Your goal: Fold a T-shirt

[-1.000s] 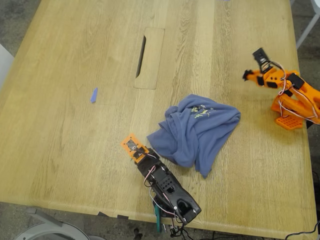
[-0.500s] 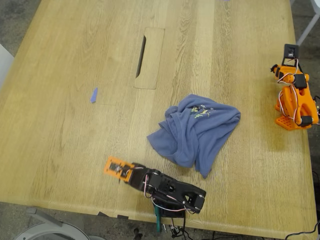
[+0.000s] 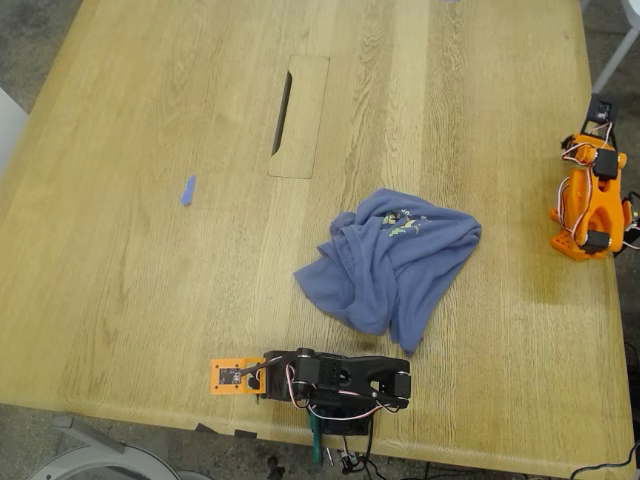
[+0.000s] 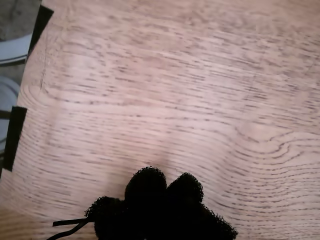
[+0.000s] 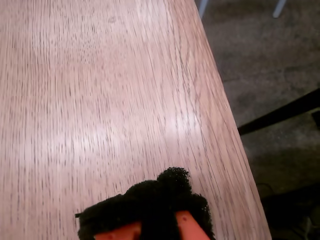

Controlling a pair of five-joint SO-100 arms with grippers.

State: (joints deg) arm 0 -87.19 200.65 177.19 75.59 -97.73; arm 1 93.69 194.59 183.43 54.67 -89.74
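**T-shirt left crumpled, both arms withdrawn**

The T-shirt (image 3: pixel 390 262) lay bunched beside the table's slot (image 3: pixel 282 112). Nothing was held by either gripper; foam pads appeared closed in both wrist views. A blind grab could have bundled the layers further.

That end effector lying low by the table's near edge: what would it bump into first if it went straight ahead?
Probably nothing. My first end effector points toward the exterior view's left over bare table, and the T-shirt lies off that line. Only the table's edge lies ahead.
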